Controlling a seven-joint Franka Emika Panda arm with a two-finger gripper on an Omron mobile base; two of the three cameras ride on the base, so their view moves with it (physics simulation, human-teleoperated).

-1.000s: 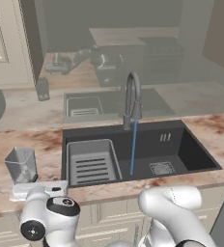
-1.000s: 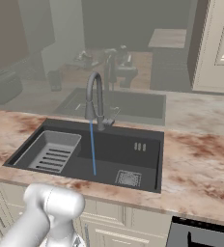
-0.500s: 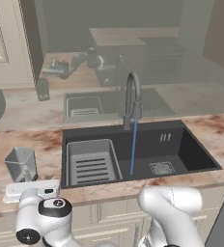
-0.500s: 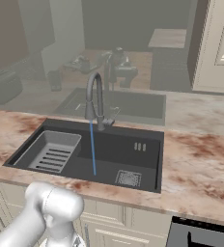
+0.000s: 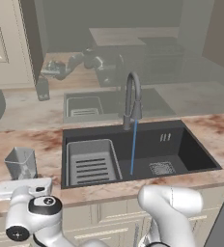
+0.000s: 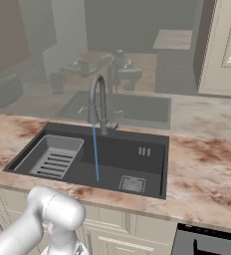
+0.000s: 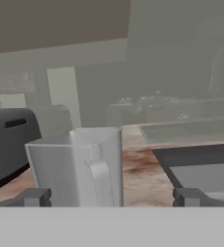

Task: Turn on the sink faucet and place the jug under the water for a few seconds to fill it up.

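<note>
The jug (image 7: 77, 166) stands on the counter left of the sink (image 5: 191, 149), ahead of the wide-open gripper (image 7: 111, 197). It looks light, rigid and slick; I'd squeeze its flat sides. Water (image 5: 133, 147) is running.

The jug (image 5: 21, 163) stands on the counter (image 5: 46, 144) left of the sink (image 5: 191, 149).

The jug's (image 7: 80, 166) base is cut off at six o'clock in the hand view. The toaster (image 7: 10, 144) runs off the edge at nine o'clock, and the sink (image 7: 201, 169) off at three.
</note>
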